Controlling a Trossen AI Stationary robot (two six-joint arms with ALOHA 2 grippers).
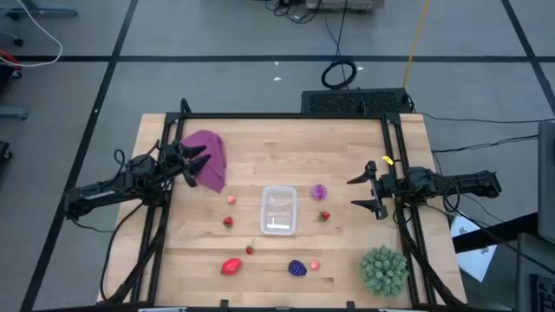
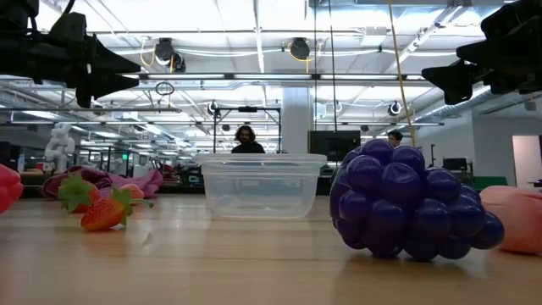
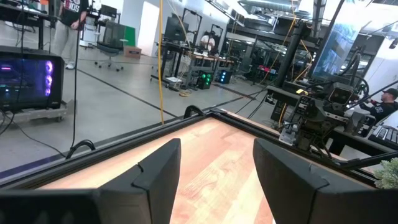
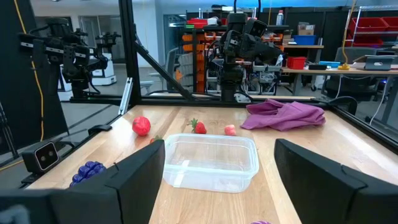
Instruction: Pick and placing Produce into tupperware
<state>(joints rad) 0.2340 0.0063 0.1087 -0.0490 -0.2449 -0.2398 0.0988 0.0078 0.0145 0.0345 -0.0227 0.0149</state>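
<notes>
The clear tupperware (image 1: 278, 211) stands at the table's middle, also in the low view (image 2: 260, 185) and the right wrist view (image 4: 211, 162). Around it lie the produce: a spiky magenta piece (image 1: 319, 191), small red berries (image 1: 228, 222) (image 1: 325, 216), a larger red piece (image 1: 231, 266) and a dark purple one (image 1: 297, 269) (image 2: 406, 203). My left gripper (image 1: 198, 165) (image 3: 217, 180) hangs open, raised over the magenta cloth's edge. My right gripper (image 1: 352, 193) (image 4: 217, 186) is open too, raised at the right, pointing toward the tub.
A magenta cloth (image 1: 206, 160) lies at the far left of the table. A big green spiky ball (image 1: 383, 269) sits at the near right corner. Black frame rails (image 1: 286, 115) run along the table's edges. A person (image 2: 246, 140) shows far behind the table.
</notes>
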